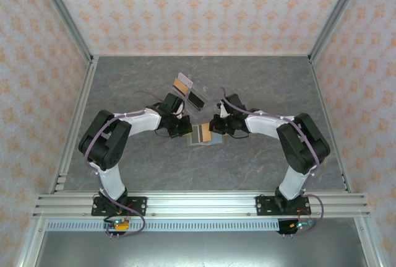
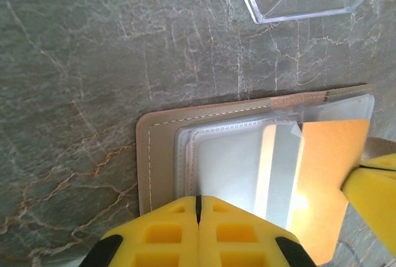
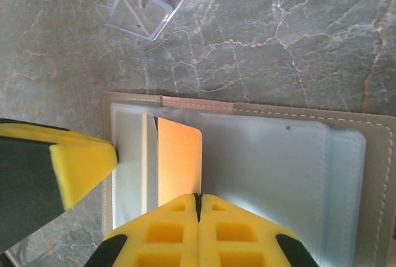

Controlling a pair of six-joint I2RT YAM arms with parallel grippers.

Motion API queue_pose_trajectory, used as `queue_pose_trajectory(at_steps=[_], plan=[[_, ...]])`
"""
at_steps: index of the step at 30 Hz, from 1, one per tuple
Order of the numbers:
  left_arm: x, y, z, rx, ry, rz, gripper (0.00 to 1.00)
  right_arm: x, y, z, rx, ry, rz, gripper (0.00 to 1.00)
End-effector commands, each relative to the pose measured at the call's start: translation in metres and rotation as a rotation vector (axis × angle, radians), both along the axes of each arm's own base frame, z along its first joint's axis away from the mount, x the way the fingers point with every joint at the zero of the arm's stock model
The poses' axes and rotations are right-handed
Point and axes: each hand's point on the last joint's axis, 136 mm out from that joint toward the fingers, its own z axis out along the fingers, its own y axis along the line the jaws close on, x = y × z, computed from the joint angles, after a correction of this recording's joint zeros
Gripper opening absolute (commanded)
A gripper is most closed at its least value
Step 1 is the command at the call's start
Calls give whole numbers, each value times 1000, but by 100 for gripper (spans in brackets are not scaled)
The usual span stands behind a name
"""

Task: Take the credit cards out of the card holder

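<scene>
Two tools meet at the tan card holder [image 1: 201, 135], lying open on the counter [image 1: 124, 161] near a clear plastic box [image 3: 133, 16]. The left tool [image 2: 198, 200] is closed at the holder's sleeves. The right tool [image 3: 198, 197] is closed at the end of an orange credit card [image 3: 179, 155].

counter [image 1: 167, 168]: grey stone look, pale veins seen throughout | walls [image 1: 198, 7]: cream paper with orange motifs, seen left, far, right | rail [image 1: 198, 204]: aluminium, laid along near edge | post [image 1: 65, 13]: metal, seen far left

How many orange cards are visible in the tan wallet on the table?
1. The orange card lies among the clear sleeves of the tan wallet, just ahead of the shut right pincer. The sleeves may hide more cards.
</scene>
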Motion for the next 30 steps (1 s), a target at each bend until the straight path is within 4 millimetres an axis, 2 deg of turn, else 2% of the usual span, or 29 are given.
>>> queue_pose_trajectory(at_steps=[1, 5, 8, 12, 16, 24, 30], plan=[[-4, 8, 2, 52, 8, 2, 4, 4, -6, 11, -8, -63, -1, 0], [1, 6, 12, 37, -19, 0, 5, 6, -14, 14, -32, -81, -31, 0], [0, 8, 9, 54, -15, -3, 7, 9, -21, 18, -33, -99, -55, 0], [-1, 6, 7, 40, -4, -4, 13, 6, -17, 22, -10, -97, -33, 0], [4, 2, 19, 12, -35, 3, 19, 5, -15, 29, 10, -111, -25, 0], [17, -3, 66, -115, -146, 48, 52, 5, 0, 57, 125, -143, 1, 0], [25, -2, 86, -298, -192, 104, 71, 5, 16, 79, 248, -150, 32, 0]])
